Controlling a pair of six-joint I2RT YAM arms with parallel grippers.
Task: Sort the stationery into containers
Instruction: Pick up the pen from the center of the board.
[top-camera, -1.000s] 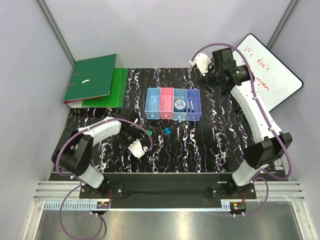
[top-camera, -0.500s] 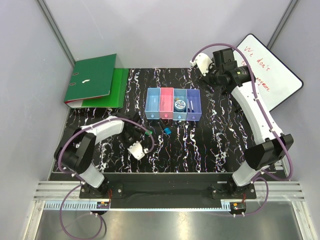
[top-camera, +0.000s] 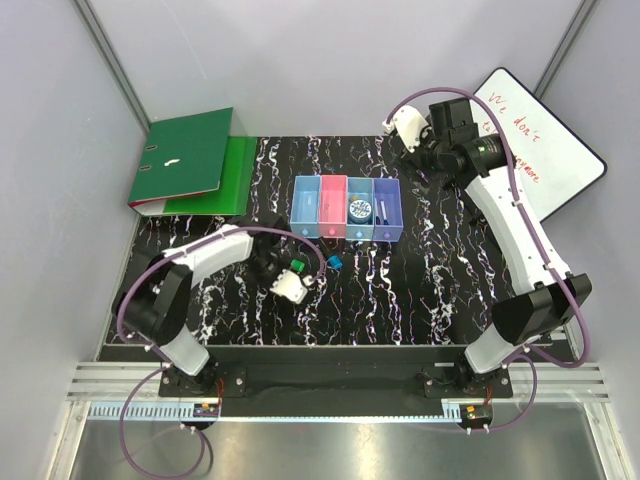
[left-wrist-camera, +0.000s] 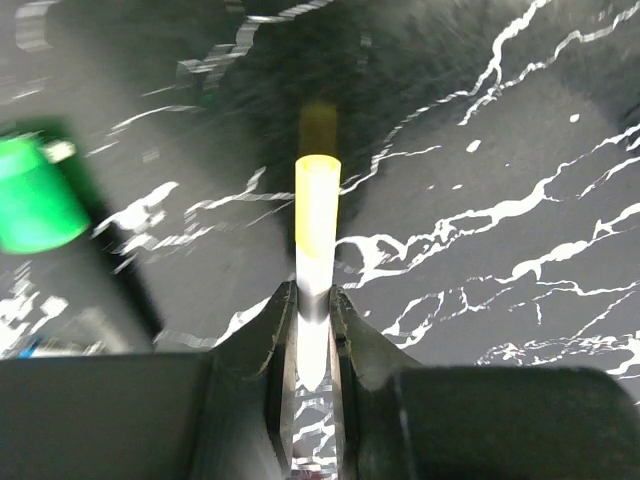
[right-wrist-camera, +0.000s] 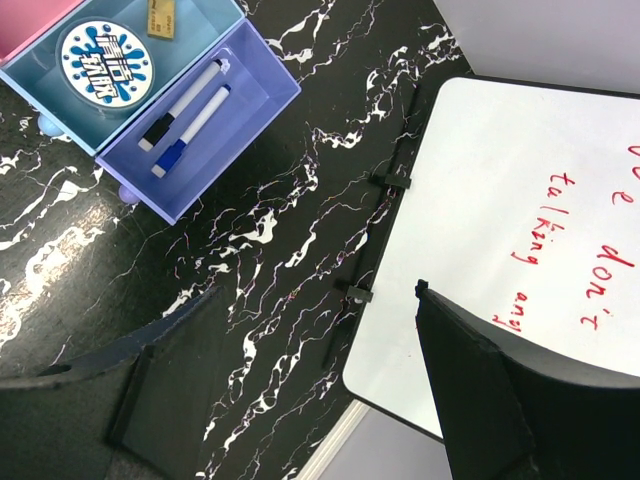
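Marker (left-wrist-camera: 316, 260), yellow cap, pinched in left gripper (left-wrist-camera: 312, 296), jaws narrow, near side of containers (top-camera: 305, 215). Right gripper (right-wrist-camera: 318, 300) jaws wide, empty, far right by whiteboard (right-wrist-camera: 540, 200).

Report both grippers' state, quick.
Left gripper: closed on the yellow-capped marker.
Right gripper: open, holding nothing.
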